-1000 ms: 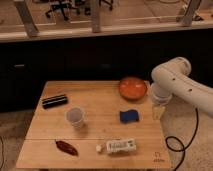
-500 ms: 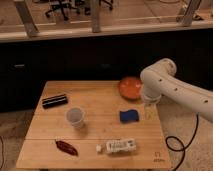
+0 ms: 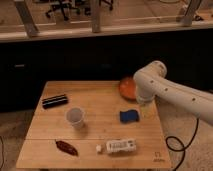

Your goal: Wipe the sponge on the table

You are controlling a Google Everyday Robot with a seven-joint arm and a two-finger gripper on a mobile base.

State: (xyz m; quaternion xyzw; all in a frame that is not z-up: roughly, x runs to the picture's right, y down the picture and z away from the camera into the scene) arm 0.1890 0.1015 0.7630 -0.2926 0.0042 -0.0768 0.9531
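Pale wooden planks make the table [image 3: 100,100], and the dark-blue sponge [image 3: 129,116] lies flat on its right half. The gripper [image 3: 145,107] hangs just to the right of the sponge, under the bent white arm [image 3: 165,90]; whether it is open or closed, I cannot tell. Behind the sponge, an orange bowl [image 3: 127,88] is partly hidden by the arm. Left of the sponge stands a white cup [image 3: 75,117], and farther left lies a black bar [image 3: 55,101]. In front of the sponge lies a white labelled tube [image 3: 121,146], and well to the front-left a dark red object [image 3: 66,147].
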